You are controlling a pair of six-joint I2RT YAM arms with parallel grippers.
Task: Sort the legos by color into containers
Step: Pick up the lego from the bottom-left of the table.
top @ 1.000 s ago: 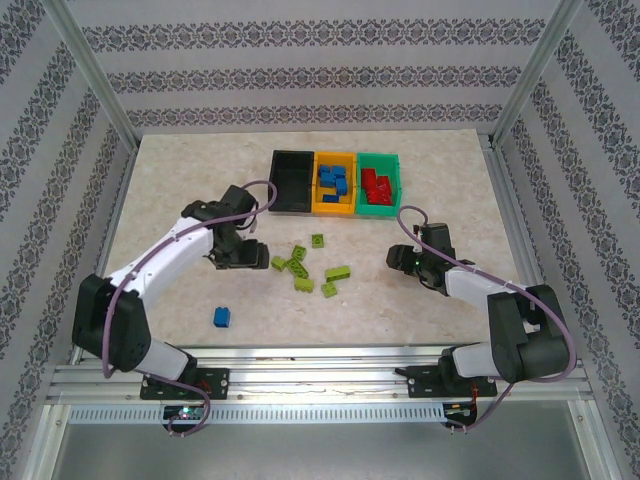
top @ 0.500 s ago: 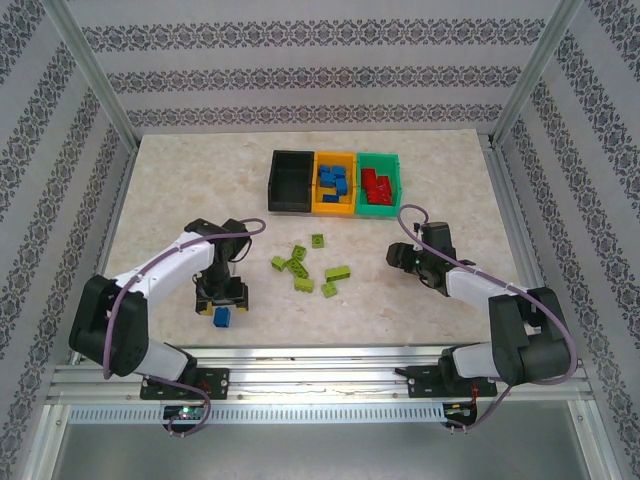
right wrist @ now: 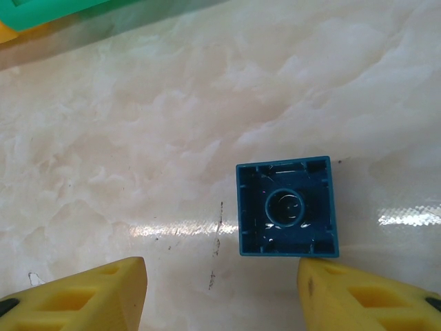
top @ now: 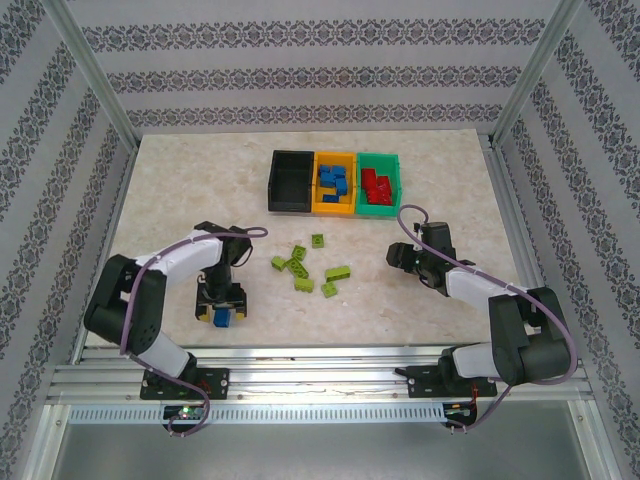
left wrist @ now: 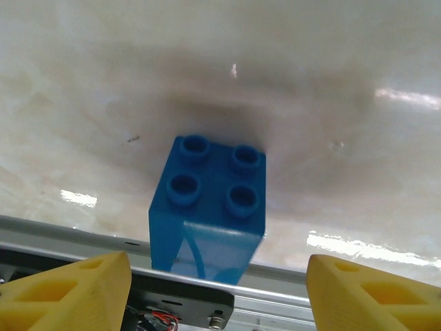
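I am hovering my left fingers [left wrist: 76,286] low over the near left part of the marble table [top: 170,200], spread wide with a blue two-by-two brick [left wrist: 210,207] sitting between them. It is standing studs up on the table, and neither finger is touching it, so I am gripping nothing on this side.

My right fingers [right wrist: 83,293] are also hanging apart and released, on the right side of the table. A second blue brick [right wrist: 287,207] is lying upside down, hollow side up, just ahead of the tips and closer to the right-hand finger.

Between my two arms, several lime green bricks [top: 337,272] are lying loose on the table. At the far side the black bin [top: 290,180], the orange-yellow bin [top: 335,208] and the green bin [top: 377,210] are standing in a touching row. Blue bricks [top: 333,183] are lying in the orange-yellow one and red bricks [top: 375,185] in the green one.
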